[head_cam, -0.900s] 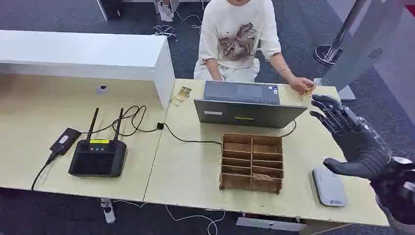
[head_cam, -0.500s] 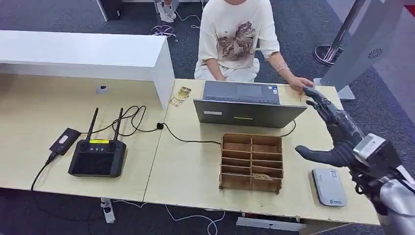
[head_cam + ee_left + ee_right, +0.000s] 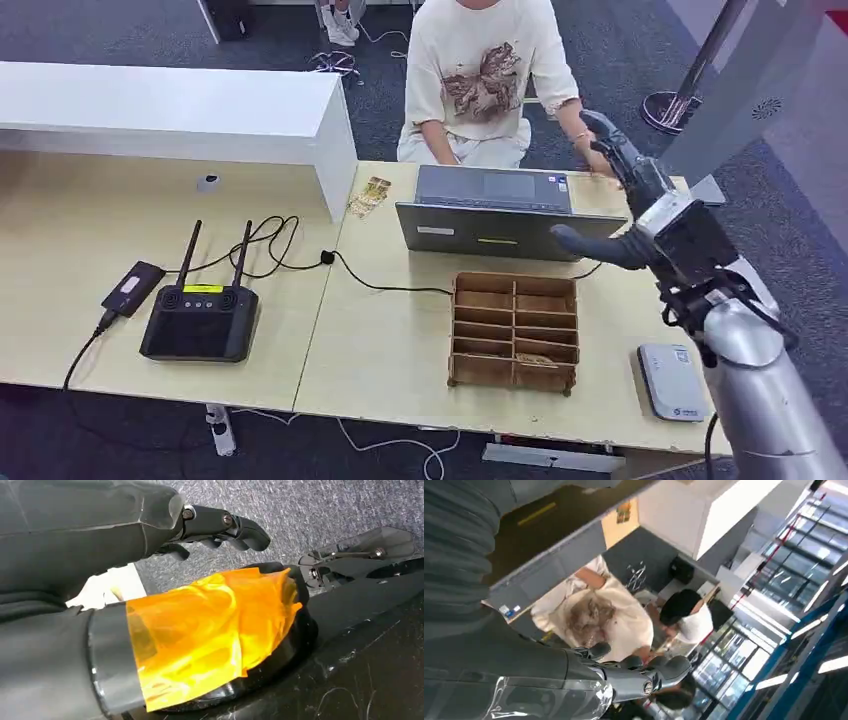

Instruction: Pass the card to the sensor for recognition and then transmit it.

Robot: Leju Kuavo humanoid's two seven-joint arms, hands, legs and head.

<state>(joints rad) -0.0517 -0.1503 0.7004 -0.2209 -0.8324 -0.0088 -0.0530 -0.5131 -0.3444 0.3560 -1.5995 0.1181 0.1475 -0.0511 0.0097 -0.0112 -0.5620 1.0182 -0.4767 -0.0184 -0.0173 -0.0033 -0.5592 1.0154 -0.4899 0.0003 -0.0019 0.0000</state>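
Right hand [image 3: 625, 195] raised above the bench's [image 3: 380, 340] far right corner, fingers spread, nothing held, reaching toward a seated person's hand [image 3: 598, 160]; card hidden there, position cannot be told; sensor [image 3: 672, 382] lying flat near the bench's front edge, beside the wooden organiser [image 3: 515, 331]; left hand [image 3: 210, 527] empty, fingers loosely apart.

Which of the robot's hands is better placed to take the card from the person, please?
The right hand: it is raised with spread fingers by the person's hand behind the laptop. The left hand hangs over the floor.
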